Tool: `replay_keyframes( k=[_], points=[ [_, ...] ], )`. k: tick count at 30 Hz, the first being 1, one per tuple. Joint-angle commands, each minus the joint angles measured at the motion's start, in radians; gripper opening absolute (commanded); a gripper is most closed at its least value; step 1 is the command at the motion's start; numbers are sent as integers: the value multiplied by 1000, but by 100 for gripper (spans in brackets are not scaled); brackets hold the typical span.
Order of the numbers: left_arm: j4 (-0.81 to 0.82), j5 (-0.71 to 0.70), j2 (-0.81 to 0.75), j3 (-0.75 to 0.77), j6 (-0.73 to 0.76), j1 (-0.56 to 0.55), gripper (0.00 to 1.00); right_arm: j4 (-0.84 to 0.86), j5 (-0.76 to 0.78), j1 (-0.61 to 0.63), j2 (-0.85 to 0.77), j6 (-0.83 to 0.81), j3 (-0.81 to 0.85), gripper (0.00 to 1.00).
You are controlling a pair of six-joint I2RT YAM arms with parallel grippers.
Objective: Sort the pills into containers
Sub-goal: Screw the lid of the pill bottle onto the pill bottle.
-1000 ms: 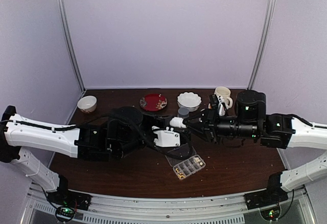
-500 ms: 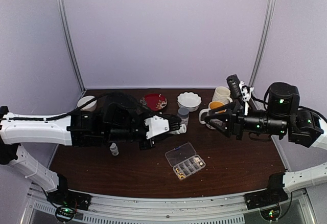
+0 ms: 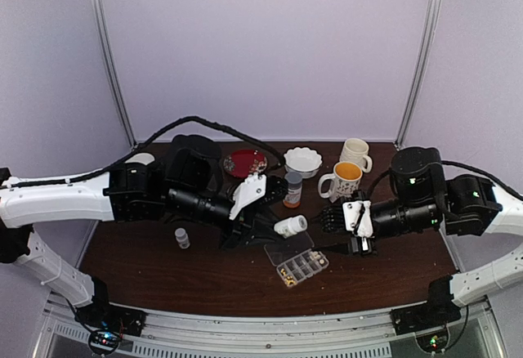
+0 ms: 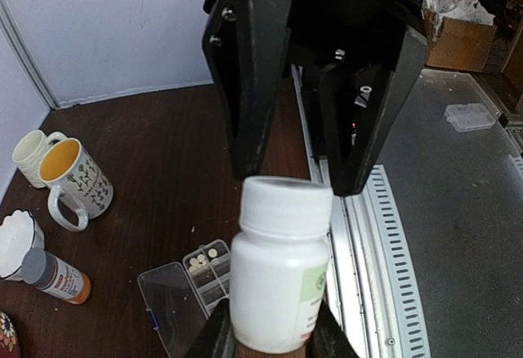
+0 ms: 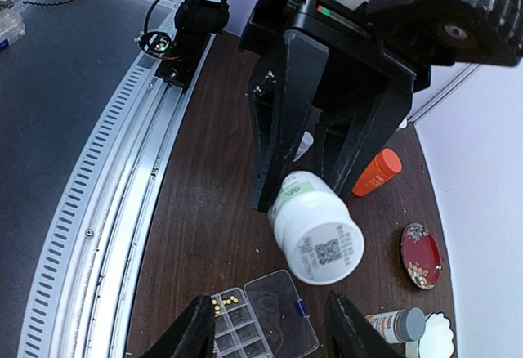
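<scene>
My left gripper (image 3: 276, 226) is shut on a white capped bottle (image 3: 291, 226), held tilted high above the containers, a clear organiser box (image 3: 297, 264) with its lid open. The left wrist view shows the bottle (image 4: 282, 268) between my fingers and white pills (image 4: 204, 257) in one compartment. My right gripper (image 3: 350, 229) is open and faces the bottle's cap from the right, a short gap away. In the right wrist view the bottle (image 5: 319, 227) hangs ahead of my open gripper (image 5: 270, 342), and tan-yellow pills (image 5: 225, 301) lie in a compartment of the organiser (image 5: 270, 321).
A grey-capped amber bottle (image 3: 292, 189), two mugs (image 3: 339, 180) (image 3: 355, 152), a white bowl (image 3: 302, 160) and a red plate (image 3: 245, 163) stand at the back. A small vial (image 3: 181, 238) stands at the left. An orange bottle (image 5: 377, 172) stands behind the left gripper.
The right gripper left the bottle, swung back right, then turned to face the cap with wider jaws. The left arm carried the bottle toward the front, over the organiser's back edge.
</scene>
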Motion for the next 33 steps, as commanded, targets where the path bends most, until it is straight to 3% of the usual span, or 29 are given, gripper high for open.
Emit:
replay_keyframes(
  k=[1,7,20,29,33],
  points=[
    [-1,84,20,27,-49,5,0,38,47,19,10,-121,36,49],
    [-22,126,41,42,-47,6,0,52,44,22,16,-153,45,50],
    [-34,127,64,64,-42,6,0,38,14,53,62,-174,79,41],
    [-44,113,68,71,-37,6,0,48,3,54,71,-142,83,6],
    [-45,47,57,71,-26,7,0,88,45,55,80,34,87,4]
  ],
)
